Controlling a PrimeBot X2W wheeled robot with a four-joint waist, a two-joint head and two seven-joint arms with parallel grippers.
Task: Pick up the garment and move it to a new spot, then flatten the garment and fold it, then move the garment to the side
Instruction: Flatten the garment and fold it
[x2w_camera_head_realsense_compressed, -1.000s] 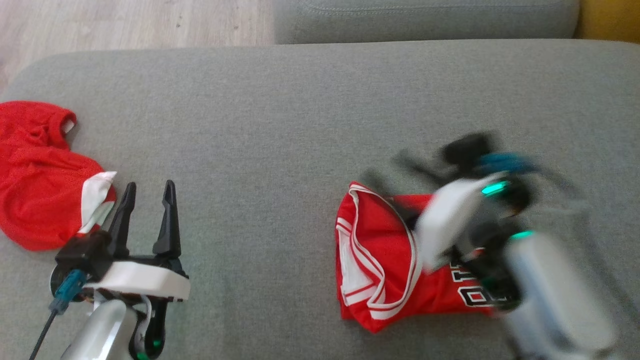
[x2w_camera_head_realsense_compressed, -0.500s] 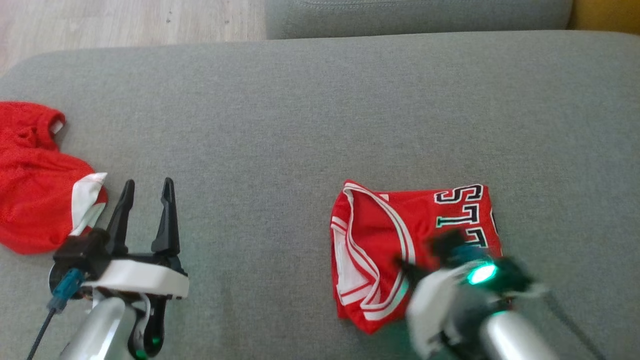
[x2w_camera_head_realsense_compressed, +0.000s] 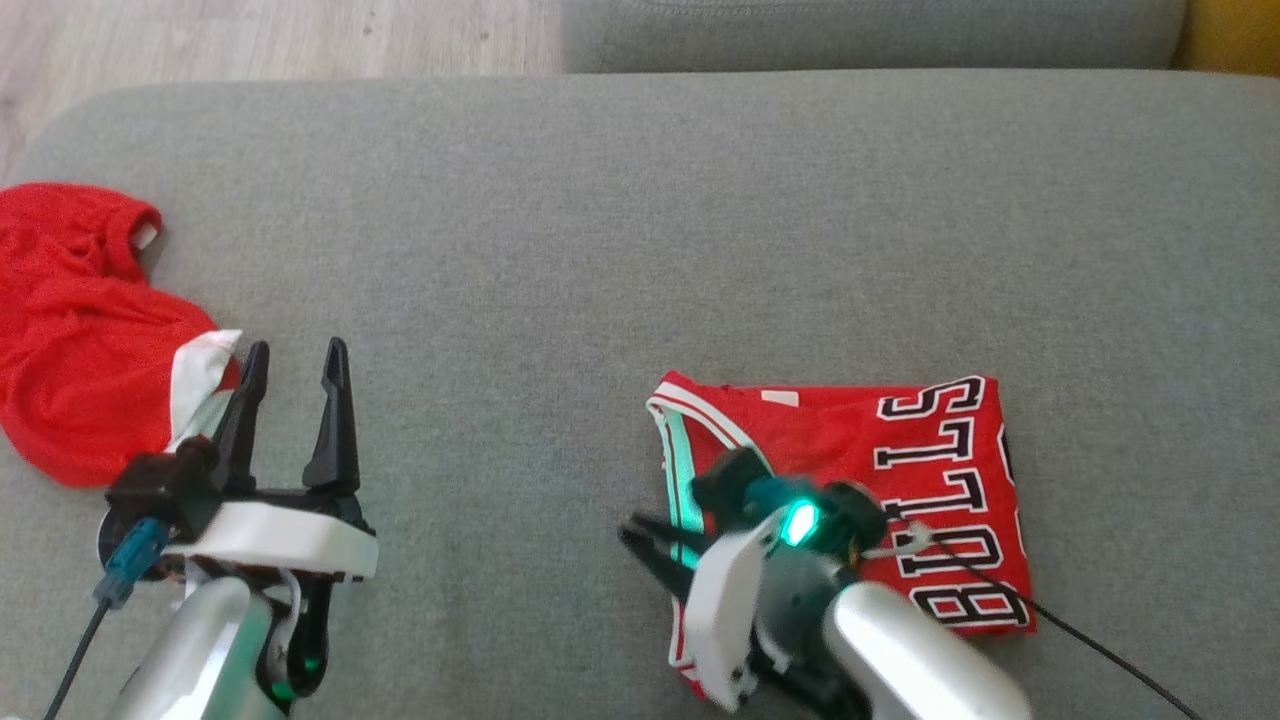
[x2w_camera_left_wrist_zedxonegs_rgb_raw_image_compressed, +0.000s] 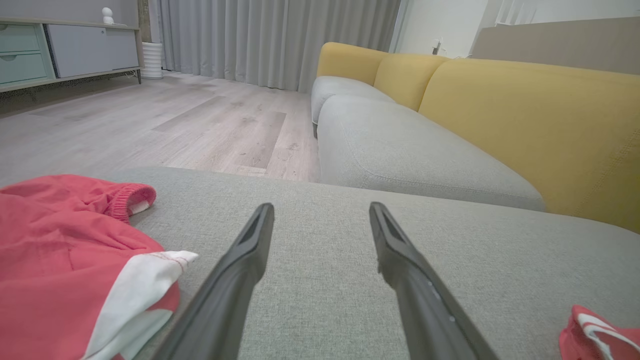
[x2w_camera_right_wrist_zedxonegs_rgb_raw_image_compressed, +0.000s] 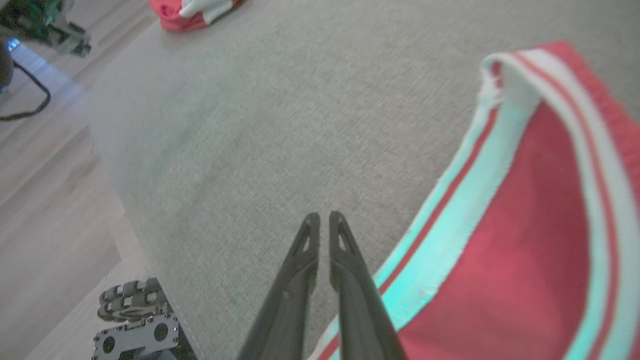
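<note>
On the wide grey sofa cushion (x2w_camera_head_realsense_compressed: 600, 250), toward its right and near side, lies the garment (x2w_camera_head_realsense_compressed: 900, 450), a red sports jersey with black-and-white letters, already folded into a compact rectangle. It looks like a thin, light and soft fabric, probably a little slippery, so I judge it will hang down and its layers may slide apart if it is lifted by one layer only. A safer place to take it is the folded edge with the striped trim, where the layers lie one upon another, pinching them all together; a second hold on the opposite edge would help to keep the shape. The right gripper (x2w_camera_head_realsense_compressed: 632, 530) is at the left edge of the garment, its fingers pointing away from it over the bare cushion. In the right wrist view the two fingers are drawn almost together, with only a thin slit and nothing between them, and the striped edge runs just beside them, on the right of that view. Whether the fingers touch the cloth I cannot tell. The left gripper (x2w_camera_head_realsense_compressed: 298, 350) is spread wide and empty, well apart from the garment, near some crumpled red shorts (x2w_camera_head_realsense_compressed: 80, 350) at the left end.
</note>
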